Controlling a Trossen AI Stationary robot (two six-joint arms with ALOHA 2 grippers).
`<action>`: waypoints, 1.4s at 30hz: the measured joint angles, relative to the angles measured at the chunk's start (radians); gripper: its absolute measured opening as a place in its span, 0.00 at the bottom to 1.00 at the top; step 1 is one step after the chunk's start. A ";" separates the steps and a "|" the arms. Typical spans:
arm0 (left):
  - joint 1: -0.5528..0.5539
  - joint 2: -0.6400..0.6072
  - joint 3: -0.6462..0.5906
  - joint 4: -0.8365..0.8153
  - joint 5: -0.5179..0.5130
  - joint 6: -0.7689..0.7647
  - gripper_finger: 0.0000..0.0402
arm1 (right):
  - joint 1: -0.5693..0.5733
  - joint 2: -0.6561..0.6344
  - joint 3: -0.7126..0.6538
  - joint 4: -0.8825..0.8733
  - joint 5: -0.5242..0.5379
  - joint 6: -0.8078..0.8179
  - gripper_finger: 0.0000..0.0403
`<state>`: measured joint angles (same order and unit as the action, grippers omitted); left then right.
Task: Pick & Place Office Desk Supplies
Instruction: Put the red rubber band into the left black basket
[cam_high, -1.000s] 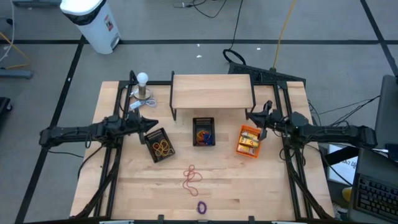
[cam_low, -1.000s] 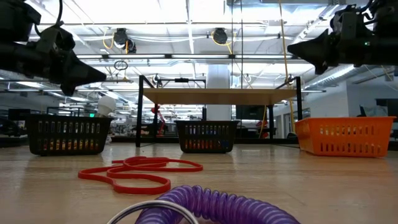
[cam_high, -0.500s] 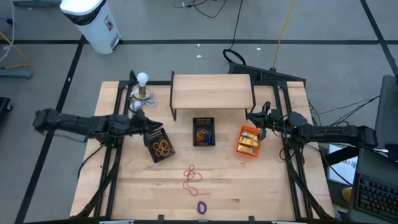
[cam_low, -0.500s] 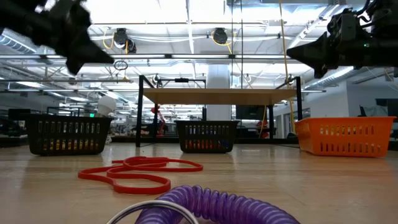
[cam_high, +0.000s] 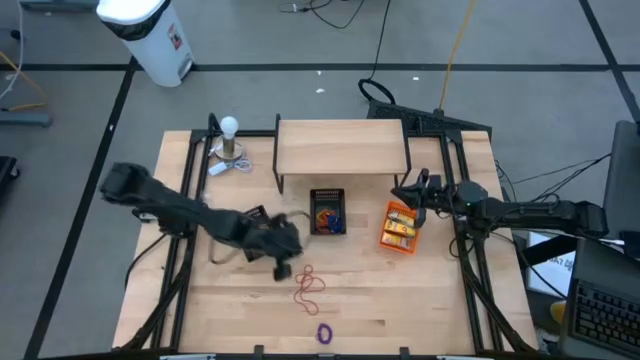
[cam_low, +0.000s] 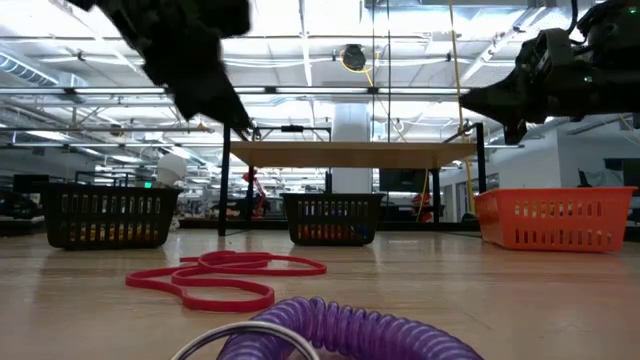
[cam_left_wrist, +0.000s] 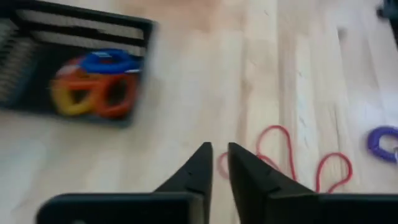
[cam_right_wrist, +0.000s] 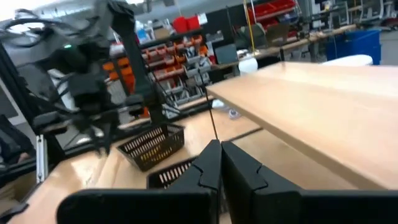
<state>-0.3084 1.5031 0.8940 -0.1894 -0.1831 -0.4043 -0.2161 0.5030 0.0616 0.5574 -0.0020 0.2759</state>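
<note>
A red rubber band lies in loops on the wood near the table's near middle. A purple coil ring lies nearer the edge. My left gripper hangs above the table just left of the band. It slants down and is shut but for a thin slit, holding nothing. My right gripper is shut and empty, in the air by the far end of the orange bin.
One black mesh bin holds blue, orange and yellow rings. The other black bin lies mostly under my left arm in the high view. A low wooden shelf and a white bulb stand at the far side.
My left arm has swung from beside the left black bin toward the table's middle and near edge. It has crossed over that bin, and its gripper has tipped downward, ending close to the red rubber band. The band, the coil ring and the bins have stayed in place.
</note>
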 joint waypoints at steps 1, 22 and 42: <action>-0.007 0.049 0.026 0.004 0.011 0.013 0.15 | 0.000 0.000 0.000 -0.011 0.000 -0.006 0.01; -0.077 0.511 0.455 -0.270 0.047 0.173 0.36 | 0.002 0.003 0.000 -0.054 -0.001 -0.005 0.01; -0.072 0.590 0.438 -0.241 0.078 0.129 0.35 | 0.003 0.003 0.000 -0.069 -0.003 0.013 0.01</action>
<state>-0.3809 2.0932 1.3317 -0.4303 -0.1049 -0.2758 -0.2134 0.5063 0.0616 0.4888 -0.0049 0.2891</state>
